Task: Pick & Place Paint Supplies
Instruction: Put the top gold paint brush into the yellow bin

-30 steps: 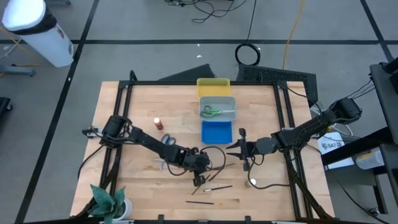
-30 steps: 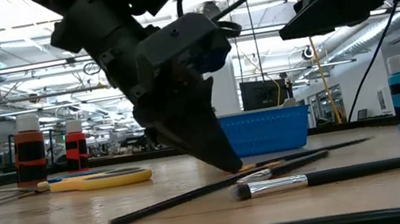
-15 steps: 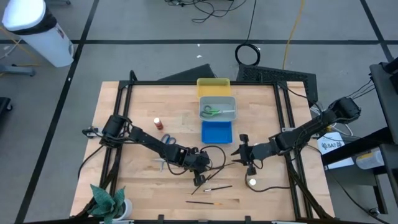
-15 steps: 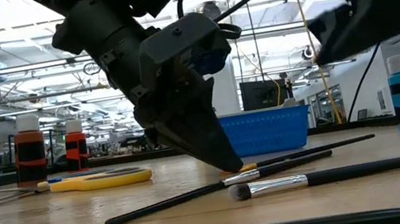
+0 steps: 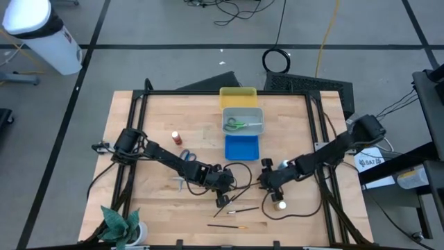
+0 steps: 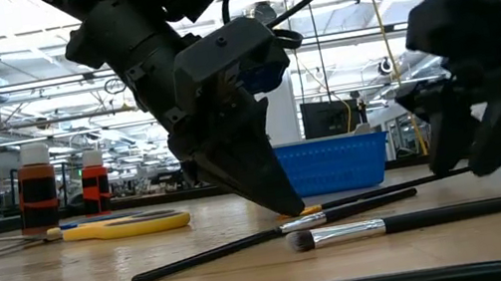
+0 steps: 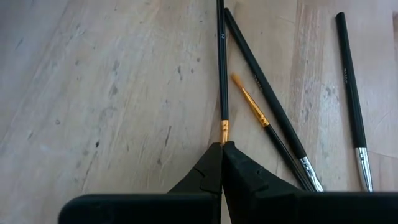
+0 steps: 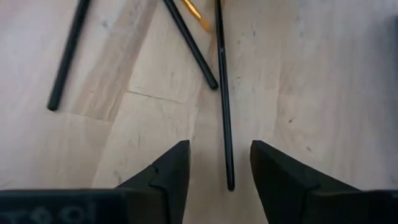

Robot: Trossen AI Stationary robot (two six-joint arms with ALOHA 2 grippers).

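Brush (image 8: 224, 112) lies between the spread fingers of right gripper (image 8: 219, 163); may roll away w/ an off-centre squeeze. Left gripper (image 7: 222, 163) is pinching another brush (image 7: 221, 62) by its ferrule; it could slip.

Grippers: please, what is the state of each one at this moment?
Left gripper: closed on a thin brush at its gold ferrule.
Right gripper: open, holding nothing, straddling another brush.

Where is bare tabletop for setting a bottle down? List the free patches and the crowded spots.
Free: the wood between the red bottle and the grey tray, and the corner right of the blue tray. Crowded: the front middle, where the left pincer, right pincer and brushes cluster.
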